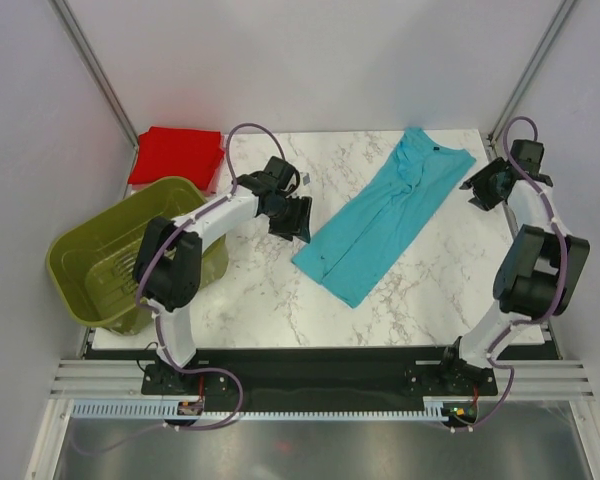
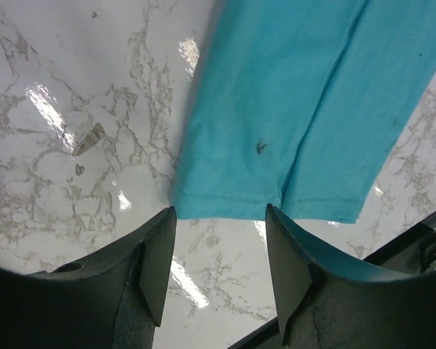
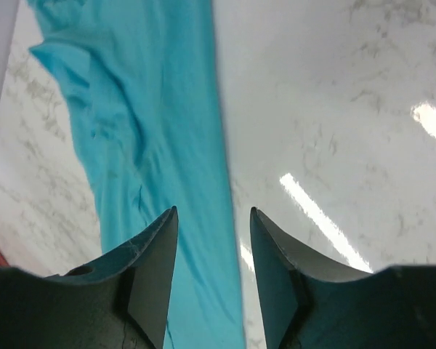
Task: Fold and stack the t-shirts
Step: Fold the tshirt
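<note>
The turquoise t-shirt lies folded lengthwise into a long strip, diagonal across the marble table, neck at the far right, hem at the near left. My left gripper is open and empty, hovering just left of the hem; in the left wrist view the hem lies just beyond my open gripper. My right gripper is open and empty beside the neck end; in the right wrist view the strip runs under my gripper. The red t-shirt lies as a folded square at the far left corner.
An olive-green slotted basket sits tilted at the table's left edge, beside the left arm. The marble table ends at a black front rail. Grey walls and metal posts close in the back and sides.
</note>
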Controlling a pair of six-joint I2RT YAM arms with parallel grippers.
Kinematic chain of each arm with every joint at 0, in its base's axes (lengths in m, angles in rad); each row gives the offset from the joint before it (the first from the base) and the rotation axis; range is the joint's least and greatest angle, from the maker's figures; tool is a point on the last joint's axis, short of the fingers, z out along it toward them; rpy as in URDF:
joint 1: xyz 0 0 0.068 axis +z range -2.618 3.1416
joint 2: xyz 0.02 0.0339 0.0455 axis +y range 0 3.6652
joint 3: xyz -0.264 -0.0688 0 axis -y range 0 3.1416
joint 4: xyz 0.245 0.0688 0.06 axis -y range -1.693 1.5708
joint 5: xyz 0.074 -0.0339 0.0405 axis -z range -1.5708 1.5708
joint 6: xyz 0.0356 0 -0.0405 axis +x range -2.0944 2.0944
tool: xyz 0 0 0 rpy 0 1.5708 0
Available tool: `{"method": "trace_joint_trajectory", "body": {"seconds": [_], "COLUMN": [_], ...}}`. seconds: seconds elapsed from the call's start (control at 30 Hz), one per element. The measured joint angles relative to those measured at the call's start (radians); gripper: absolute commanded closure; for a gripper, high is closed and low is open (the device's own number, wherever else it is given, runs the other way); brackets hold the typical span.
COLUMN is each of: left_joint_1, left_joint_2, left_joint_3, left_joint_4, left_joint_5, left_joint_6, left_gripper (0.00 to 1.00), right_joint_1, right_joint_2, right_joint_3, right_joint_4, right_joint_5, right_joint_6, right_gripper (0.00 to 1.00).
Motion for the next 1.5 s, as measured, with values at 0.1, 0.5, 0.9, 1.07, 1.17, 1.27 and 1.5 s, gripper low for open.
{"method": "trace_joint_trajectory", "body": {"seconds": [0.1, 0.5, 0.9, 1.07, 1.17, 1.27, 1.5], "left_joint_1": [0.014, 0.012, 0.005, -0.022, -0.056, -0.098, -0.177], "left_joint_2": [0.07, 0.152, 0.099, 0.01, -0.059, -0.134, -0.277], "left_joint_3": [0.007, -0.009, -0.153, -0.276, -0.367, -0.46, -0.614], "left_joint_4": [0.0, 0.005, 0.063, 0.076, 0.082, 0.085, 0.096], "left_joint_5": [0.01, 0.012, 0.013, -0.003, -0.014, -0.031, -0.057], "left_joint_6": [0.019, 0.045, 0.011, -0.023, -0.05, -0.086, -0.171], "left_gripper": [0.39, 0.61, 0.98, 0.98, 0.98, 0.98, 0.98], "right_joint_1": [0.02, 0.064, 0.066, 0.066, 0.066, 0.067, 0.067], "right_joint_2": [-0.174, -0.433, -0.522, -0.527, -0.521, -0.47, -0.143], "right_joint_3": [-0.147, -0.372, -0.385, -0.404, -0.45, -0.467, -0.36], "right_joint_4": [0.006, -0.008, -0.058, -0.042, 0.002, 0.053, 0.22], "right_joint_5": [-0.019, -0.125, -0.121, -0.111, -0.114, -0.113, -0.088], "right_joint_6": [0.003, -0.032, -0.094, -0.1, -0.103, -0.109, -0.099], "right_gripper": [0.46, 0.46, 0.46, 0.44, 0.44, 0.43, 0.43]}}
